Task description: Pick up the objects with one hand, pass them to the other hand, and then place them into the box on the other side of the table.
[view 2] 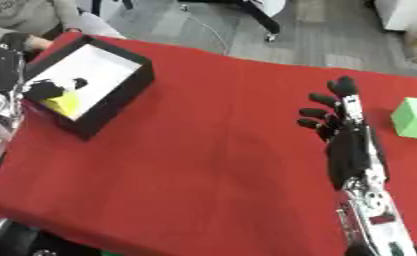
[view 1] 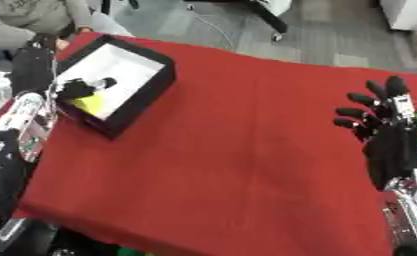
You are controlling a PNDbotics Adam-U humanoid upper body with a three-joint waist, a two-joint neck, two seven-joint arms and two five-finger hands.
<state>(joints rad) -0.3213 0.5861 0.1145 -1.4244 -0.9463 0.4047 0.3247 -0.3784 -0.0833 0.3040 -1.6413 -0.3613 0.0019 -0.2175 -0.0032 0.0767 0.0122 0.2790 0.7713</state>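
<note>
Your left hand (view 2: 45,90) was open over the yellow block (view 2: 64,104) inside the box (view 2: 128,85), your right hand (view 2: 334,120) was relaxed open, the green cube (view 2: 413,117) waited

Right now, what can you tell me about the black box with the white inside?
The box is square and shallow, with thick black walls and a white floor. It lies open, with no lid, turned cornerwise on the red cloth near the table's far left corner. The robot's left hand reaches in over its left side, fingers open over a yellow object.
</note>
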